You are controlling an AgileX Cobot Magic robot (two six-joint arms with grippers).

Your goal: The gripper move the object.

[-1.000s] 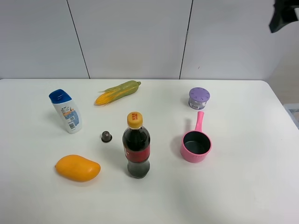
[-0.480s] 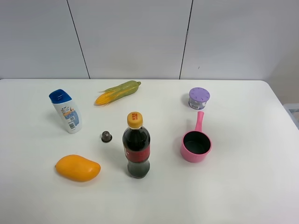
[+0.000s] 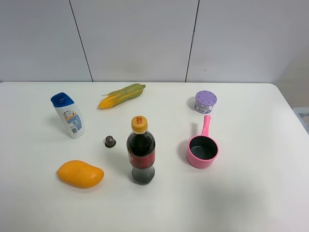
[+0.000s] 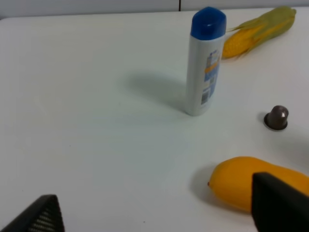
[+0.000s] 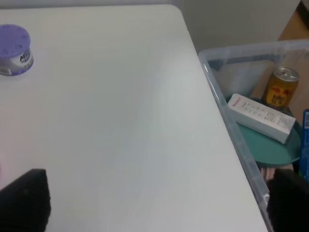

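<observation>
The orange-yellow mango [image 3: 80,174] lies on the white table [image 3: 251,203] at the front left. Neither gripper shows in the exterior high view. In the left wrist view the mango [image 4: 239,186] lies close in front of my left gripper [image 4: 159,220], partly behind one black fingertip [image 4: 280,205]. The left jaws stand wide apart and empty. My right gripper [image 5: 157,205] is open and empty too, over the table's right edge, far from the mango.
A blue-capped white bottle [image 3: 68,115], a corn cob [image 3: 121,95], a small dark capsule [image 3: 110,141], a cola bottle [image 3: 141,151], a pink pot [image 3: 203,151] and a purple tin [image 3: 205,101] stand on the table. A clear bin [image 5: 251,121] sits beyond the right edge.
A dark arm part at the top right corner of the exterior view one second ago has left the view. The objects have not moved.
</observation>
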